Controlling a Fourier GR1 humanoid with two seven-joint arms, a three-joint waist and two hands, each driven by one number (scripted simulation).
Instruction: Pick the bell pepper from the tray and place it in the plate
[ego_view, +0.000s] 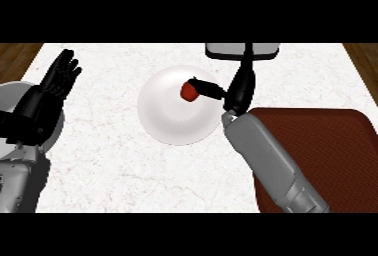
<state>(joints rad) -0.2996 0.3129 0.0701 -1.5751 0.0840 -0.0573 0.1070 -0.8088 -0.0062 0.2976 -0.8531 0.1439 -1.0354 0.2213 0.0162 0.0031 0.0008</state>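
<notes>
Left hand (57, 75) open, fingers straight up, resting at left edge. Right arm stretched forward, right hand (221, 92) fingers straight, thumb spread out.

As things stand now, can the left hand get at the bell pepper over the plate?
Probably not easily: the left hand rests open at the counter's left edge, apart from the plate, and the right hand is already at the bell pepper.

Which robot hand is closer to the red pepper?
The right hand. Its thumb is at the bell pepper, over the white plate. The left hand is far off at the view's left edge, open, fingers up.
</notes>
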